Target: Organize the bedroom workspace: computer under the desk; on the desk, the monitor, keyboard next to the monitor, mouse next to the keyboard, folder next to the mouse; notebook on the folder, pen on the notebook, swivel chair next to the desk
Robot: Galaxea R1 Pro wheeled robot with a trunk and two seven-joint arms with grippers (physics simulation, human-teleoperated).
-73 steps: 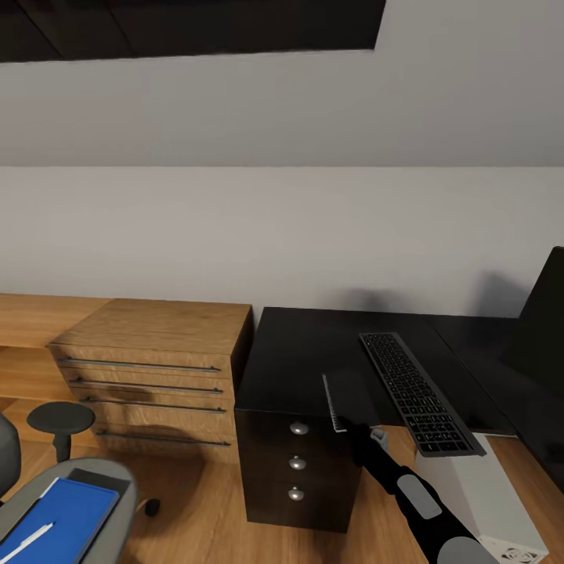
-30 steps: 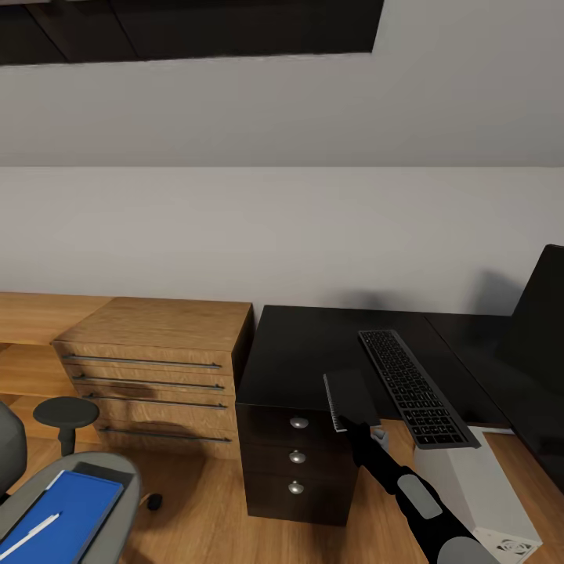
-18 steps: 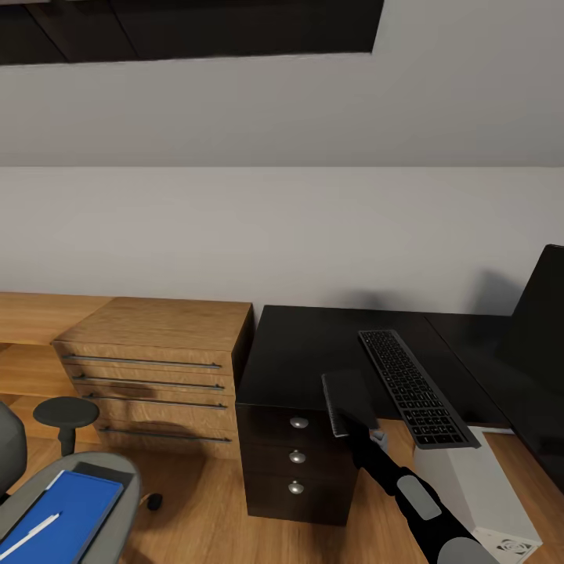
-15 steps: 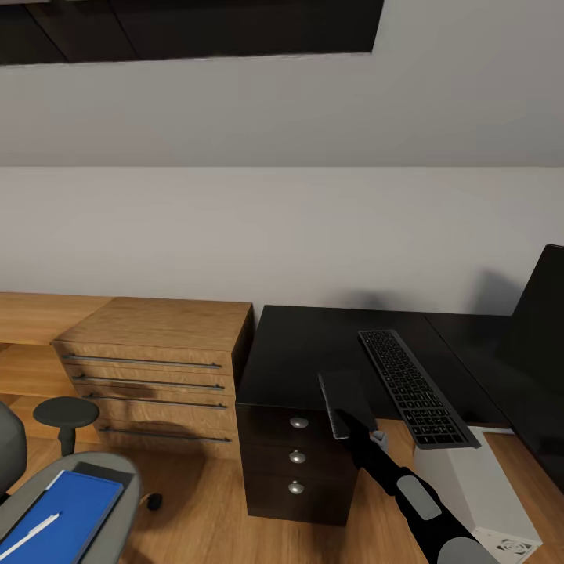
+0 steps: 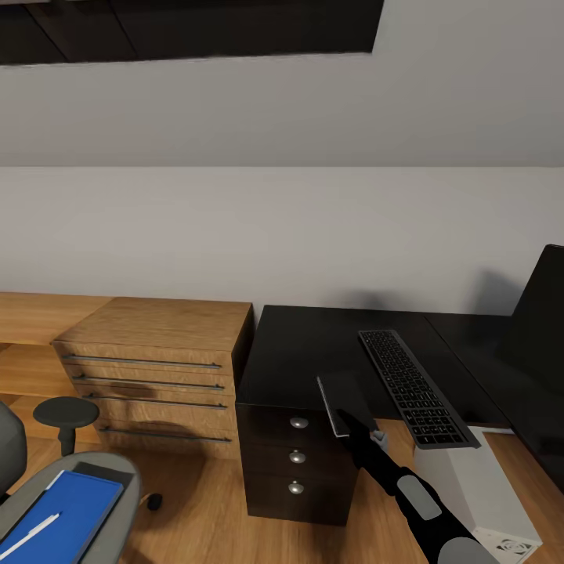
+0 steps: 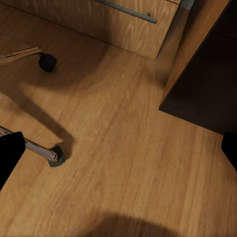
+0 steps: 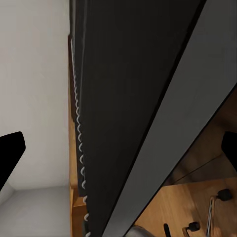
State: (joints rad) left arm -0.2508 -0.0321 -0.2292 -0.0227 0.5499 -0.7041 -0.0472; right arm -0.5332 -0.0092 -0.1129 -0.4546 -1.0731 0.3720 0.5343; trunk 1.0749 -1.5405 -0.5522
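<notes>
My right gripper [image 5: 359, 435] reaches to the front edge of the black desk [image 5: 298, 352], with the dark grey notebook [image 5: 345, 401] at its tips, tilted over that edge. In the right wrist view the notebook [image 7: 128, 98] and its spiral binding lie between the gripper's [image 7: 118, 148] fingers, which stand wide apart. The keyboard [image 5: 415, 388] lies on the desk, the monitor [image 5: 540, 337] at its right. The computer [image 5: 486, 486] stands under the desk. The blue folder [image 5: 63, 517] with the pen [image 5: 27, 536] rests on the swivel chair [image 5: 117, 501]. My left gripper [image 6: 118, 148] hangs open over the floor.
Low wooden drawers [image 5: 149, 368] adjoin the desk's left end. Black desk drawers with silver knobs [image 5: 296, 458] sit below the notebook. The chair's armrest [image 5: 66, 415] rises at lower left, and its chrome leg with a caster [image 6: 54, 157] crosses the wooden floor.
The notebook has tipped, its upper edge leaning left and its face lying flatter. The right arm has hardly moved. The view shifted slightly since the earliest frame.
</notes>
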